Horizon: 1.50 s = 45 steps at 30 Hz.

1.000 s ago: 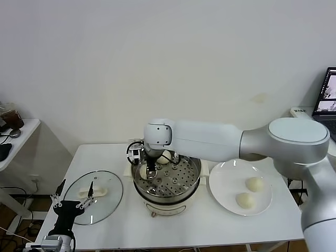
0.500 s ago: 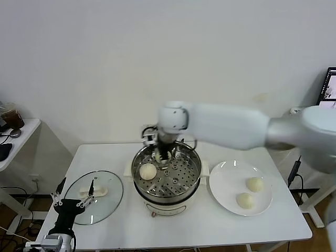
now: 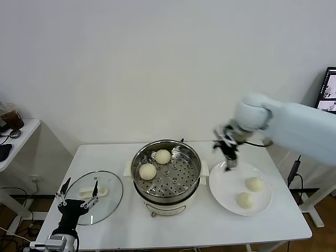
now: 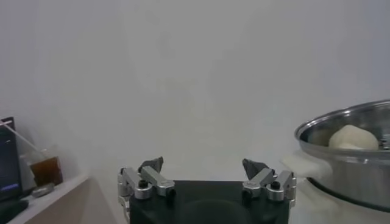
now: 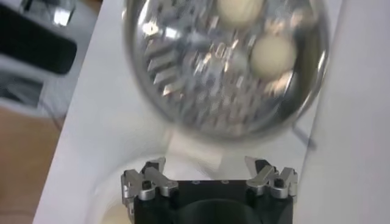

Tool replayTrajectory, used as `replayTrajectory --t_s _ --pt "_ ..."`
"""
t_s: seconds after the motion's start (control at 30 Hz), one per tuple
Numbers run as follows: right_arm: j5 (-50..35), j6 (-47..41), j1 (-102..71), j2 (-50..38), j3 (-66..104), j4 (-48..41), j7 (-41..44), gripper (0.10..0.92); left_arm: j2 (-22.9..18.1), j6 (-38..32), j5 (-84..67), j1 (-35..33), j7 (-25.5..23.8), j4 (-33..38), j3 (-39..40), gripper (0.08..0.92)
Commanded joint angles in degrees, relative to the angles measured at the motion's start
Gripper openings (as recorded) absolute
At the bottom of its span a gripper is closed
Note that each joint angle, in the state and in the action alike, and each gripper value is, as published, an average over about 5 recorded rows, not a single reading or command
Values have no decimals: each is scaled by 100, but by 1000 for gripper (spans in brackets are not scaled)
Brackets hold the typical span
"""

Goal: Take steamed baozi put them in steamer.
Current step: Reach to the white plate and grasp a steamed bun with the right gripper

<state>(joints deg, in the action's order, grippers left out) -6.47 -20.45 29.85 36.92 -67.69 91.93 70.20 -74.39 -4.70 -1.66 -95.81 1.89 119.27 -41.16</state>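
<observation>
head view: right hand (image 3: 229,157), fingers apart and empty, hangs over the plate (image 3: 223,185); two steamed baozi (image 3: 254,184) lie nearer the camera, two sit in the steamer (image 3: 167,178). left hand (image 3: 79,199) parked, fingers apart.

No legible text or labels.

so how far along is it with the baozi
About halfway. Done: two baozi sit on the perforated tray of the steamer. In hand: nothing; the right tool is open and empty above the far edge of the white plate. Left: two baozi on that plate. The left tool is open by the glass lid.
</observation>
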Motion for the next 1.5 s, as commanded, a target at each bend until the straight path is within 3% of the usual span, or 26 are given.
replayTrajectory --t_s 0.03,0.4,1.33,1.5 --pt "1553 882 -2483 -1957 1706 346 284 823 -10 5 22 -23 -4 2 9 823" --pt "1744 818 -4331 -1539 3036 -53 -400 823 -51 53 87 -72 -11 58 -6 823" --pt "2026 709 -4398 -193 2982 -1112 -828 822 -101 31 82 -99 -2 -9 -155 823" --pt "2005 554 -4345 -201 2914 -1065 -664 767 -106 32 71 -100 3 -7 -165 823"
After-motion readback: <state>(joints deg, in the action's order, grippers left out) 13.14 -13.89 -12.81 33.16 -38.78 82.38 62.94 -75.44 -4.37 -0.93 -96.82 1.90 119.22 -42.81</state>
